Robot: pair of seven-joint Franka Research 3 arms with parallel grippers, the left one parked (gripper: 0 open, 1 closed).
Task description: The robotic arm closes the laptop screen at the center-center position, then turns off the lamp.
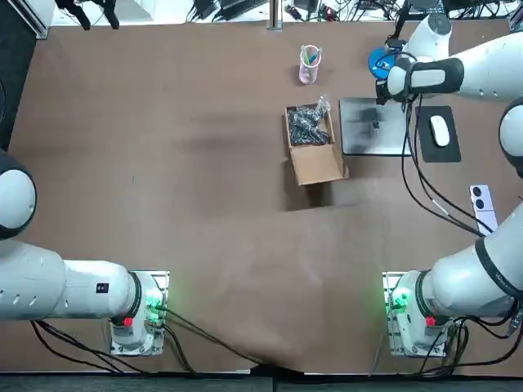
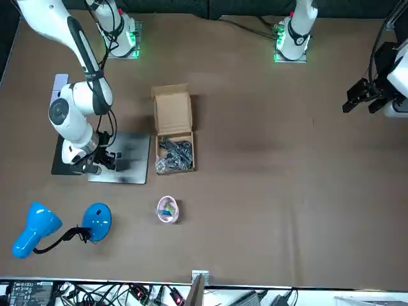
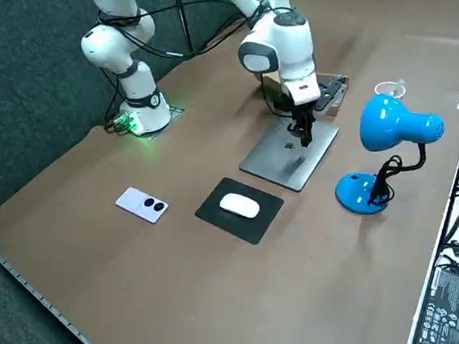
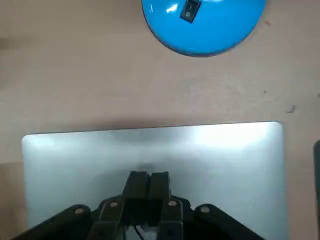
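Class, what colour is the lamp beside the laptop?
The lamp is blue, clearest in right side view; right gripper sits over the laptop.

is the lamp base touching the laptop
Apart. The right wrist view shows bare table between the lamp base and the closed laptop; the right gripper, fingers shut, is over the laptop.

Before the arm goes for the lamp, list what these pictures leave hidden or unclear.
- Top view: the right arm covers most of the lamp; only part of its base shows.
- Wrist view: the lamp's base is cut off by the picture edge; the switch setting cannot be read.
- The right gripper, fingers shut, is above the laptop: no view shows whether it touches the lid.
- The cardboard box holds dark contents too small to identify.
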